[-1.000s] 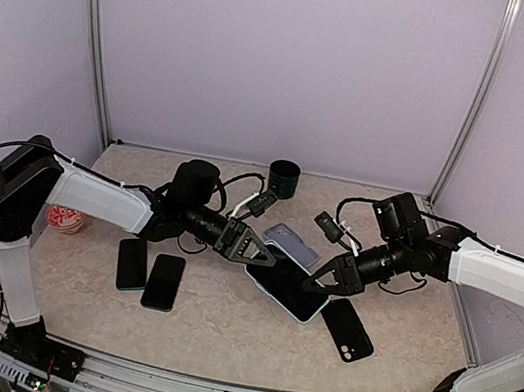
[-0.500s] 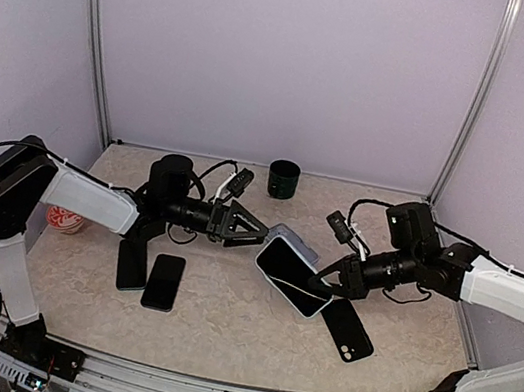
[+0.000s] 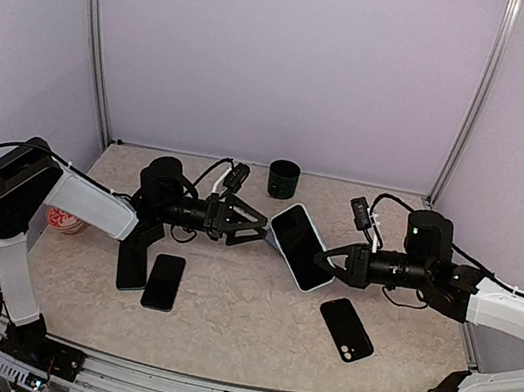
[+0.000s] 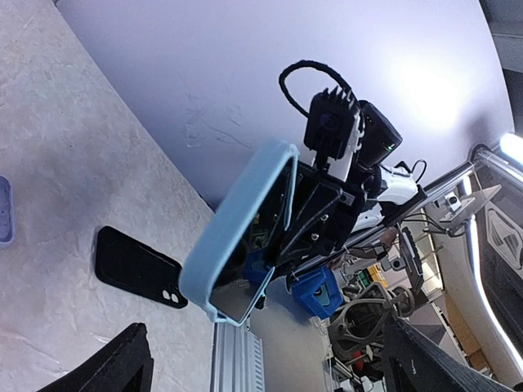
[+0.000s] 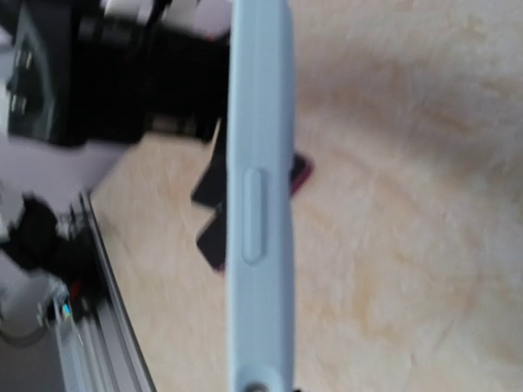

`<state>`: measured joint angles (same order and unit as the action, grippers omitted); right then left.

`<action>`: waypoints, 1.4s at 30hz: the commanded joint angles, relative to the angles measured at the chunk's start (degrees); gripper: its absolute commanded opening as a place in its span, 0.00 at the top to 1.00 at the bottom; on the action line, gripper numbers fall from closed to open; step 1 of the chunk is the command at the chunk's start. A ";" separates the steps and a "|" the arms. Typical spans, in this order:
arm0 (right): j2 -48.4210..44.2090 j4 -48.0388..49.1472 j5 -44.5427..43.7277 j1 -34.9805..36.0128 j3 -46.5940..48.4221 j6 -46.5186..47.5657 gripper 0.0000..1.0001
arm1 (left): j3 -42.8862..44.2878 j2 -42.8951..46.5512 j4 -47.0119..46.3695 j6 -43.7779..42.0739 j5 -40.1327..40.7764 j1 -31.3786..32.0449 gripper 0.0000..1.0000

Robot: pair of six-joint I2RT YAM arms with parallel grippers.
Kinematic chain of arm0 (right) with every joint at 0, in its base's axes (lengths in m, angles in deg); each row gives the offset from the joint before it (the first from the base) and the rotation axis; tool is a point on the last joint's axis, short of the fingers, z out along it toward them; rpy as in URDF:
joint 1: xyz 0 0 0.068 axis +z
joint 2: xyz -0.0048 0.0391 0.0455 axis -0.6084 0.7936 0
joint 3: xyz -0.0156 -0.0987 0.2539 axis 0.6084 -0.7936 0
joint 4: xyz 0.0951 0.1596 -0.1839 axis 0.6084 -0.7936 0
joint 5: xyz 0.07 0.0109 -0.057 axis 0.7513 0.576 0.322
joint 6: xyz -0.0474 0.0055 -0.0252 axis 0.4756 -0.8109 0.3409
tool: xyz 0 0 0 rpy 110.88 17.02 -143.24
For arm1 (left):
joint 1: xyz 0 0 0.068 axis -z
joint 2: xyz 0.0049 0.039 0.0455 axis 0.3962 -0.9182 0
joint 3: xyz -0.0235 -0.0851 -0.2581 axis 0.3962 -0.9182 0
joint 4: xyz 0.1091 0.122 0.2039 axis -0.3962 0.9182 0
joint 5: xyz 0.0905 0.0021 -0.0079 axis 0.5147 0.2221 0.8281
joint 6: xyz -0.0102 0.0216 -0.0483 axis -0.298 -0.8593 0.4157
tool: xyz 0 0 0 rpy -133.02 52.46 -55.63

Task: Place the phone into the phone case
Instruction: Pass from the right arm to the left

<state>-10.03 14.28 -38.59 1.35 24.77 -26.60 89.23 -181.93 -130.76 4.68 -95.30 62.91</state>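
The right gripper (image 3: 324, 262) is clamping the lower right end of the phone (image 3: 299, 246) and holding it off the table (image 3: 237, 339), just right of centre in the overhead view. The phone is sitting in a light blue case (image 5: 257, 122), whose rim is showing around the dark screen. Its long axis is running from upper left to lower right in that view, with the free end pointing up-left and the screen facing the overhead camera. In the right wrist view the case is standing edge-on, top to bottom of the frame, with a long side button (image 5: 253, 216) facing the lens; any marking there is too blurred to read. The left gripper (image 3: 256, 228) is hanging just left of the phone's upper end, jaws spread wide and gripping nothing. A flat black piece (image 3: 347, 329) with two camera openings, phone or case I cannot tell, is lying at lower right. A red-and-white object (image 3: 63, 219) at the left edge is carrying print too small to read.
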 commanded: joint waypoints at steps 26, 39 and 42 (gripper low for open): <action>17.10 41.28 1.49 6.46 -1.47 -20.52 1.00 | 1.21 -3.11 -2.83 0.76 -2.81 2.51 0.45; 17.27 30.87 -1.28 8.39 2.06 -15.60 1.00 | 1.32 -3.20 -2.97 1.11 -2.99 2.44 1.00; 15.83 25.47 -0.88 8.35 3.21 -12.58 0.83 | 1.40 -2.98 -3.01 1.08 -3.23 2.36 1.00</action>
<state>7.63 45.56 -37.22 8.20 24.51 -46.03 89.34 -184.71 -134.50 4.29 -99.08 64.12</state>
